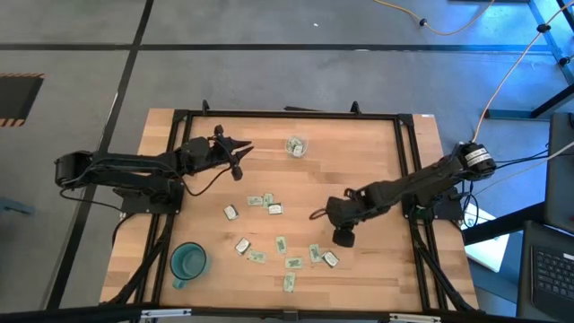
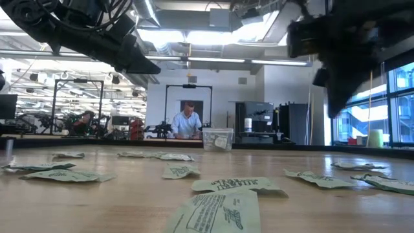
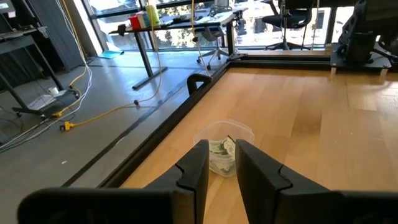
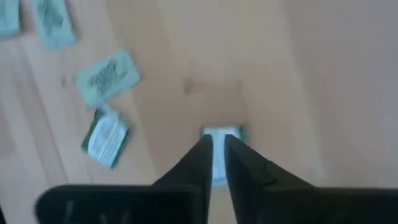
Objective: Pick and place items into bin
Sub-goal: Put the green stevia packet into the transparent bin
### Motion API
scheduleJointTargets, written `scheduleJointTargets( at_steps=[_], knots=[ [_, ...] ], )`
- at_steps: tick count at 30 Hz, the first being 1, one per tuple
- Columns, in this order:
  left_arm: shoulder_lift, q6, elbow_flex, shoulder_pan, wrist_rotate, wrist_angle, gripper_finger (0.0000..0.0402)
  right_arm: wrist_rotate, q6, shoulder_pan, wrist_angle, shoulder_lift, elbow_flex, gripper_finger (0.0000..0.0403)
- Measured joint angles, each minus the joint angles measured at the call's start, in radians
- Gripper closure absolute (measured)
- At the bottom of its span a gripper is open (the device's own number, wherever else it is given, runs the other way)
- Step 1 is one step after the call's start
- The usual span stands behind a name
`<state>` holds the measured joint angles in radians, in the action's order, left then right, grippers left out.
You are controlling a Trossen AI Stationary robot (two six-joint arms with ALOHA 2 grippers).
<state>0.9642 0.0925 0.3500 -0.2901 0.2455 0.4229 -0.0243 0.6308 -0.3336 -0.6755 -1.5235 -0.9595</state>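
right pincer [image 4: 214,163] nearly closed over small flat white-green packet [image 4: 222,132], not held | light, floppy, thin: pinch edge | left pincer [image 3: 221,163] part-open, empty

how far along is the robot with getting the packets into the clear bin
Barely begun. Done: the clear bin already holds a few packets. In hand: the right gripper is over one packet on the table, not gripping it. Left: about a dozen loose packets.

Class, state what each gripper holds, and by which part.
Left gripper: nothing. Right gripper: a packet lies at its tip, one edge nearest; it is not gripped.
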Motion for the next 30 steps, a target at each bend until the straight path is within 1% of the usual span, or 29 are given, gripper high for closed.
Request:
scheduleJointTargets(
  at_steps=[3, 7, 10, 12, 16, 23, 30],
  knots=[
    [0.0, 0.0, 0.0, 0.0, 0.0, 0.013, 0.0327, 0.005, 0.031, -0.027, 0.0, 0.0, 0.025, 0.0317],
    [0.0, 0.0, 0.0, 0.0, 0.0, 0.015, 0.0327, -0.003, 0.101, -0.031, 0.005, -0.011, 0.075, 0.0268],
    [0.0, 0.0, 0.0, 0.0, 0.0, 0.015, 0.0327, 0.001, 0.097, -0.038, 0.081, -0.012, 0.118, 0.0246],
    [0.0, 0.0, 0.0, 0.0, 0.0, 0.015, 0.0327, 0.0, 0.073, -0.048, 0.132, -0.012, 0.146, 0.0239],
    [0.0, 0.0, 0.0, 0.0, 0.0, 0.015, 0.0327, 0.0, 0.021, -0.066, 0.214, -0.012, 0.181, 0.0244],
    [0.0, 0.0, 0.0, 0.0, 0.0, 0.015, 0.0327, -0.02, -0.012, -0.093, 0.216, -0.012, 0.228, 0.0272],
    [0.0, 0.0, 0.0, 0.0, 0.0, 0.011, 0.0327, -0.045, -0.012, -0.094, 0.239, -0.064, 0.257, 0.0298]
  ],
)
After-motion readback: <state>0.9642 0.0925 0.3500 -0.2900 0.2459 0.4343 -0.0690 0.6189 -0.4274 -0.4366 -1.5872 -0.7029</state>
